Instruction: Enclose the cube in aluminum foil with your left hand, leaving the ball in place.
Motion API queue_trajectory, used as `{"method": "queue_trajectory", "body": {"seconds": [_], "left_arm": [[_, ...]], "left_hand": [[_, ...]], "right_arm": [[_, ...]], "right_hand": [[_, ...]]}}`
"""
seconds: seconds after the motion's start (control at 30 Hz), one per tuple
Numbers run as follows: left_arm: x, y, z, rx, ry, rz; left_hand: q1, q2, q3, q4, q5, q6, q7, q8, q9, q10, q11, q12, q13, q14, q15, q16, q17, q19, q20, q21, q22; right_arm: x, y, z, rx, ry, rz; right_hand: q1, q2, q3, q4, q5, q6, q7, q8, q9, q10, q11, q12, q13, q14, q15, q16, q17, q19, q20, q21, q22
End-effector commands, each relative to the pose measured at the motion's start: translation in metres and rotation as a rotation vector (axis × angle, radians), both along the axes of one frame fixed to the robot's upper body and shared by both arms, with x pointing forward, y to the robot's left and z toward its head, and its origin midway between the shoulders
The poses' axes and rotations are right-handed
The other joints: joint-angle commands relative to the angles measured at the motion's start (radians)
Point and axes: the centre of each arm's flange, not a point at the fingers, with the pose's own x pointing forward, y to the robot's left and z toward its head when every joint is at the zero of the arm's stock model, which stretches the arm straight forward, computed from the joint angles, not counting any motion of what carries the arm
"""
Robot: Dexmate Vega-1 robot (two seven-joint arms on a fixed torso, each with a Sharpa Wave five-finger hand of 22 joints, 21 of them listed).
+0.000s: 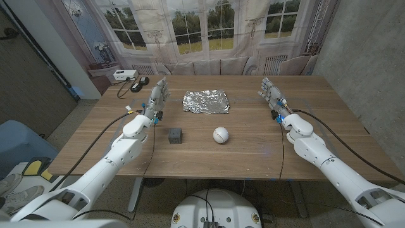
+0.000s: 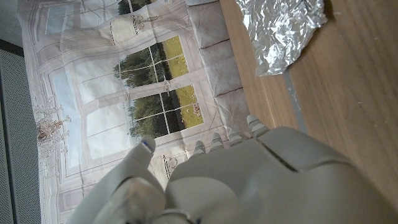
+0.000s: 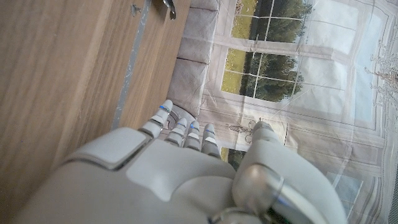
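1. The cube (image 1: 175, 134), dark grey, is sitting on the wooden table (image 1: 253, 158) at centre-left of the head view, untouched by either hand.
2. The ball (image 1: 220, 134), white, is lying just right of the cube at the same height in the frame, apart from it.
3. The aluminum foil (image 1: 206, 101), a crumpled sheet, is lying spread above both items, towards the upper centre of the frame; it is also showing at the upper right of the left wrist view (image 2: 283, 31).
4. The left hand (image 1: 157, 98) is standing left of the foil, above and left of the cube, fingers extended and apart, grasping nothing. It is touching neither foil nor cube.
5. The right hand (image 1: 272, 94) is standing at the right of the frame, level with the foil and well apart from it, fingers extended, released and holding nothing.
6. A white device (image 1: 124, 75) and dark small items with a cable are resting near the table's upper-left corner.
7. A printed window backdrop (image 1: 209, 25) is hanging behind the table.
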Motion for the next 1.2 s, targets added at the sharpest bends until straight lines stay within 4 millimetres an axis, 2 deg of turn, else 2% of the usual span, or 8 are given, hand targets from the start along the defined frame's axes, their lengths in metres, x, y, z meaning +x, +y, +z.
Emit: {"method": "queue_trajectory", "body": {"seconds": [0.03,0.07,0.17,0.33,0.6,0.73,1.0,1.2], "left_arm": [[-0.003,-0.003,0.001,0.022,-0.004,0.064],[-0.003,-0.002,0.002,0.033,0.004,0.057],[-0.005,-0.002,0.006,0.075,0.02,0.066],[-0.009,-0.003,0.011,0.106,0.062,0.147],[-0.014,-0.004,0.018,0.167,0.093,0.26],[-0.017,-0.008,0.023,0.189,0.087,0.357],[-0.021,-0.012,0.031,0.216,0.091,0.456],[-0.02,-0.013,0.037,0.255,0.107,0.498]], "left_hand": [[0.118,0.056,0.097,-0.098,0.085,0.077,0.081,0.094,0.081,0.113,0.039,0.115,0.095,0.115,0.023,0.021,0.029,0.043,0.015,0.021,0.011],[0.086,0.015,0.054,-0.095,0.064,-0.017,0.055,0.064,0.093,0.019,0.035,0.1,0.123,0.063,0.023,0.003,0.039,0.017,0.0,0.013,0.014],[0.033,-0.042,-0.008,-0.096,-0.013,-0.162,-0.027,-0.019,0.055,-0.106,0.024,0.042,0.124,-0.036,0.023,-0.01,0.031,-0.029,-0.012,-0.005,0.014],[0.017,-0.064,-0.027,-0.099,-0.021,-0.185,-0.048,-0.032,0.037,-0.128,0.02,0.027,0.115,-0.049,0.025,-0.007,0.028,-0.048,-0.007,-0.012,0.014],[0.083,-0.05,-0.006,-0.155,-0.018,-0.146,-0.004,-0.013,0.01,-0.065,0.032,0.039,0.101,-0.004,0.025,0.011,0.02,-0.016,0.017,0.001,0.014],[0.139,-0.068,-0.005,-0.2,-0.018,-0.047,0.032,0.016,-0.002,0.01,0.005,0.058,0.088,0.069,0.001,0.028,0.015,0.042,0.013,0.023,0.013],[0.243,-0.121,-0.026,-0.21,0.001,0.153,0.058,0.058,-0.006,0.231,-0.03,0.111,0.056,0.233,-0.045,0.053,0.008,0.149,-0.002,0.055,0.004],[0.272,-0.129,-0.031,-0.21,0.005,0.213,0.06,0.07,-0.006,0.266,-0.038,0.116,0.049,0.264,-0.055,0.054,0.007,0.173,-0.013,0.062,0.002]], "right_arm": [[-0.002,0.0,-0.003,-0.001,-0.013,-0.024],[-0.002,0.0,-0.003,0.001,-0.012,-0.02],[-0.003,0.0,-0.003,0.006,-0.016,-0.017],[-0.004,0.0,-0.005,0.017,-0.019,-0.013],[-0.011,-0.004,-0.008,0.033,-0.028,-0.02],[-0.012,-0.006,-0.011,0.04,-0.026,-0.021],[-0.014,-0.009,-0.015,0.052,-0.029,-0.025],[-0.015,-0.012,-0.018,0.062,-0.033,-0.025]], "right_hand": [[0.041,0.045,0.048,-0.034,0.02,0.061,0.032,0.021,0.013,0.119,0.039,0.058,0.032,0.154,0.012,0.065,0.025,0.081,0.028,0.008,0.007],[0.045,0.033,0.049,-0.046,0.022,0.041,0.025,0.011,0.014,0.077,0.047,0.046,0.043,0.114,0.01,0.054,0.034,0.073,0.025,-0.002,0.007],[0.037,0.009,0.043,-0.065,0.012,-0.016,-0.023,-0.01,0.008,-0.02,-0.013,-0.003,0.036,0.03,0.005,0.019,0.034,0.046,0.016,-0.032,0.007],[0.037,0.003,0.041,-0.071,0.008,-0.024,-0.034,-0.012,0.006,-0.042,-0.028,-0.016,0.027,0.011,0.011,0.009,0.028,0.037,0.017,-0.041,0.007],[0.029,0.006,0.039,-0.067,0.006,-0.019,-0.033,-0.009,0.004,-0.032,-0.029,-0.013,0.022,0.018,0.02,0.012,0.028,0.042,0.024,-0.043,0.007],[0.025,0.006,0.038,-0.065,0.006,-0.017,-0.033,-0.008,0.004,-0.025,-0.025,-0.012,0.02,0.022,0.02,0.014,0.028,0.044,0.026,-0.043,0.007],[0.019,0.007,0.036,-0.063,0.004,-0.014,-0.032,-0.007,0.003,-0.014,-0.022,-0.009,0.017,0.03,0.021,0.016,0.027,0.047,0.027,-0.045,0.007],[0.015,0.007,0.034,-0.061,0.003,-0.013,-0.031,-0.006,0.003,-0.009,-0.021,-0.008,0.015,0.032,0.021,0.017,0.027,0.05,0.029,-0.046,0.008]]}}
